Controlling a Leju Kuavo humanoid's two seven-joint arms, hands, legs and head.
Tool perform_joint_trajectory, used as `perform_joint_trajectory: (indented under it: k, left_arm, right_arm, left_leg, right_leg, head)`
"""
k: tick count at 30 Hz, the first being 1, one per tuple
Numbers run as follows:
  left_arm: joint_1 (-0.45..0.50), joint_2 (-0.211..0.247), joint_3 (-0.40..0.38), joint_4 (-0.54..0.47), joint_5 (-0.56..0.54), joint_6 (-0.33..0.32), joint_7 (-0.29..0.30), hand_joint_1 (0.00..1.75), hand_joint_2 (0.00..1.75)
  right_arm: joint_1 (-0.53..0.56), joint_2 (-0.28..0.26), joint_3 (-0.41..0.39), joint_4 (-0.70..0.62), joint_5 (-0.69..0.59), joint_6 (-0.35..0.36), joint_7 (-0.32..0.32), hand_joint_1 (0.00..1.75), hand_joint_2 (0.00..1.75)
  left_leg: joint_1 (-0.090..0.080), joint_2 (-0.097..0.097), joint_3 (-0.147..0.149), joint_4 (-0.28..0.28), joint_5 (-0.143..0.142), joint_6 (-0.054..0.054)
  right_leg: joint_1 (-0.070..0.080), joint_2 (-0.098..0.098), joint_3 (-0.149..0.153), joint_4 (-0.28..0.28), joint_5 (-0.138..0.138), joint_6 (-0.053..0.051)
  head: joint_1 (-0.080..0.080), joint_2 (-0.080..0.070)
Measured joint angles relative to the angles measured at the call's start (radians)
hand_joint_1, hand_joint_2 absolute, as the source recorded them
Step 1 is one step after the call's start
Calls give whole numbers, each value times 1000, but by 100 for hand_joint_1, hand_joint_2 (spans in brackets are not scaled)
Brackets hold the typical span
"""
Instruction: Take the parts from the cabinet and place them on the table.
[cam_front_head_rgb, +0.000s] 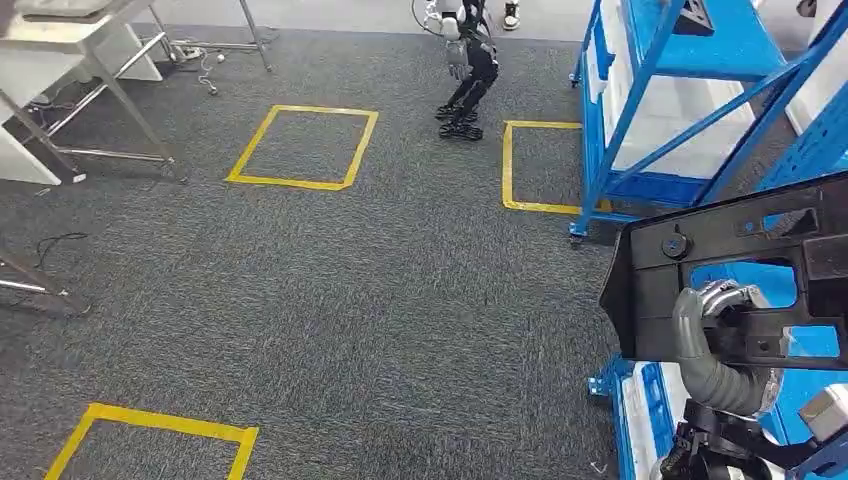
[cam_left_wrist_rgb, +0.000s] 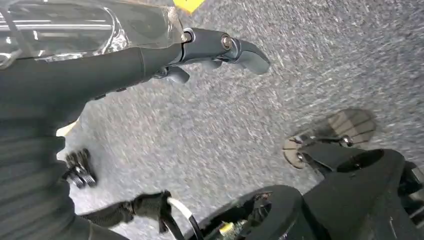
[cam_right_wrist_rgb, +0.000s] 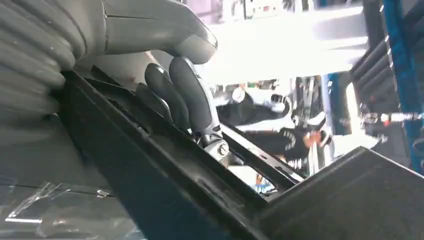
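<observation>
Gripping a large black part (cam_front_head_rgb: 730, 270), the right hand (cam_front_head_rgb: 722, 305) sits at the right edge of the head view, its fingers hooked through an opening in the panel; the right wrist view shows those fingers (cam_right_wrist_rgb: 192, 97) curled over the part's dark rim. The part is clear of the blue cabinet (cam_front_head_rgb: 690, 110), which stands in the upper right of the frame, and its long axis runs roughly across the picture, from centre-right out past the right edge.

The table (cam_front_head_rgb: 70, 70), by my reading the white-topped frame with metal legs, lies in the far upper left of the head view. So the goal is on the opposite side of the picture from the held part, across a wide stretch of grey carpet (cam_front_head_rgb: 380, 300) marked with yellow tape squares (cam_front_head_rgb: 303, 146). The coming move probably calls for turning and carrying the panel leftward across the floor.

The left hand (cam_left_wrist_rgb: 220, 50) hangs over the carpet in the left wrist view, fingers loosely extended and holding nothing. It is not on the part, so the right arm alone bears the load.
</observation>
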Motion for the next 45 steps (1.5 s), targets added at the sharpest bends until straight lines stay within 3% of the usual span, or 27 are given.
perform_joint_trajectory:
  k: [1,5,6,7,9,11,12,14,15,16,20,21,22,27,29,30,31,32,33,34,37,38,39,40,42,43,45]
  left_arm:
    - [-4,0,0,0,0,0,0,0,175]
    - [3,3,0,0,0,-2,0,0,175]
    - [4,0,-1,0,-1,-4,0,0,175]
    - [3,0,-1,0,-1,-8,1,0,175]
    - [-2,1,-4,0,0,-8,1,0,175]
    - [-1,1,-6,0,0,-8,1,0,175]
    - [0,1,-6,0,0,-7,1,0,175]
    - [0,1,-8,0,-1,-8,1,0,175]
    - [0,1,-10,0,-1,-8,1,0,175]
    - [-2,3,-11,0,-2,-8,1,0,175]
    - [0,3,-16,0,0,-11,5,0,175]
    - [4,0,-17,0,0,-14,6,0,175]
    - [1,1,-17,1,0,-16,6,0,175]
    - [-2,1,-17,0,0,-18,6,0,175]
    - [-4,-2,-18,0,0,-21,6,0,175]
    - [-2,-3,-19,0,0,-24,6,0,175]
    - [0,-4,-19,0,0,-25,6,0,175]
    - [0,-5,-19,0,0,-25,6,0,175]
    - [-3,-4,-19,1,0,-24,6,0,175]
    - [-3,-4,-19,0,0,-23,6,0,175]
    - [5,-1,-19,1,2,-24,8,0,175]
    - [7,1,-19,1,2,-24,11,0,175]
    - [6,0,-19,1,2,-26,11,0,175]
    - [4,0,-19,1,3,-28,12,0,175]
    - [-1,1,-19,1,4,-28,12,0,175]
    - [-1,1,-19,1,4,-29,15,0,175]
    - [1,2,-19,1,5,-30,16,0,175]
  right_arm:
    - [-1,-1,0,0,0,-2,0,175,175]
    - [-2,1,1,2,-3,-2,1,175,175]
    - [-4,0,1,2,-3,-2,1,175,175]
    - [-3,2,1,2,-3,-2,0,175,175]
    - [-2,1,1,2,-3,-2,0,175,175]
    - [-1,1,1,2,-3,-2,0,175,175]
    - [-2,2,2,2,-3,-2,0,175,175]
    - [-4,2,1,2,-3,-2,0,175,175]
    - [-3,2,1,2,-3,-2,0,175,175]
    - [-3,2,1,2,-3,-2,0,175,175]
    - [-7,2,2,2,-3,-2,0,175,175]
    - [-4,2,0,3,-3,-2,0,175,175]
    - [-5,2,1,3,-3,-2,-1,175,175]
    - [-4,0,0,3,-2,-2,-3,175,175]
    - [3,0,-1,3,-2,-5,-3,175,175]
    - [7,0,-1,3,-3,-6,-3,175,175]
    - [7,0,-3,3,-3,-6,-3,175,175]
    - [8,0,-5,3,-3,-7,-3,175,175]
    - [9,0,-7,4,-3,-8,-3,175,175]
    - [9,0,-8,4,-3,-8,-3,175,175]
    - [10,2,-8,8,-3,-8,-3,175,175]
    - [8,1,-8,9,-4,-8,-3,175,175]
    - [10,2,-10,9,-5,-8,-4,175,175]
    - [10,2,-12,9,-5,-8,-6,175,175]
    - [10,2,-15,9,-7,-8,-7,175,175]
    - [11,2,-15,9,-8,-8,-7,175,175]
    - [11,2,-15,10,-9,-8,-8,175,175]
  left_leg:
    - [0,-12,-13,17,-1,-3]
    - [7,-41,-29,12,2,-13]
    - [1,15,-45,48,-17,-21]
    - [3,51,-79,119,-50,-29]
    - [7,76,-178,314,-122,-35]
    - [6,78,-217,382,-130,-31]
    - [4,78,-198,340,-104,-26]
    - [-7,100,-97,142,-6,-6]
    - [-20,152,-51,55,29,9]
    - [-34,178,-33,11,29,15]
    - [-29,140,-15,-22,23,30]
    - [-21,130,-5,-28,28,22]
    - [-18,119,-3,-28,26,30]
    - [-17,109,0,-28,26,32]
    - [-15,81,1,-27,24,33]
    - [-9,46,7,-24,21,28]
    - [0,16,11,-11,11,16]
    - [3,1,10,0,2,5]
    - [-2,-9,1,14,-6,-3]
    - [0,-22,-4,18,-4,0]
    - [1,-45,-10,11,-2,-6]
    - [-2,-14,-19,29,-15,-10]
    - [-1,40,-46,91,-49,-17]
    - [2,65,-87,174,-86,-24]
    - [7,79,-176,348,-145,-31]
    - [8,79,-197,382,-148,-31]
    - [3,80,-158,295,-92,-20]
  right_leg:
    - [1,9,1,-12,0,-11]
    - [5,-56,1,-9,0,-35]
    - [10,-66,5,-12,-2,-43]
    - [14,-81,8,-12,-4,-46]
    - [23,-112,11,-12,-9,-53]
    - [29,-137,17,-15,-13,-57]
    - [31,-146,21,-17,-15,-59]
    - [34,-169,41,-28,-20,-60]
    - [33,-176,51,-38,-21,-61]
    - [39,-187,55,-38,-24,-56]
    - [45,-225,61,-42,-35,-40]
    - [38,-176,57,-22,-49,-39]
    - [41,-133,30,39,-83,-42]
    - [37,-116,-7,113,-117,-42]
    - [37,-104,-104,284,-177,-36]
    - [32,-103,-126,282,-129,-26]
    - [23,-92,-55,117,-31,-14]
    - [12,-58,-11,21,10,-3]
    - [5,-22,3,-9,1,-1]
    - [5,-32,0,-9,6,-19]
    - [3,-74,-1,-6,3,-33]
    - [9,-81,3,-9,2,-38]
    - [8,-87,5,-9,2,-44]
    - [8,-97,5,-9,1,-48]
    - [10,-123,7,-9,-4,-53]
    - [12,-134,9,-9,-6,-55]
    - [17,-154,20,-12,-12,-56]
  head:
    - [-1,0]
    - [-2,0]
    - [-3,0]
    - [-3,0]
    - [-2,0]
    - [-2,0]
    - [-2,0]
    - [-2,0]
    - [-3,0]
    - [-3,0]
    - [-3,0]
    - [-2,0]
    - [-2,0]
    - [-3,0]
    - [-3,0]
    - [-3,0]
    - [-3,0]
    - [-2,0]
    - [-2,0]
    - [-3,0]
    - [-3,0]
    - [-3,0]
    - [-3,0]
    - [-3,0]
    - [-3,0]
    - [-3,0]
    - [-3,0]
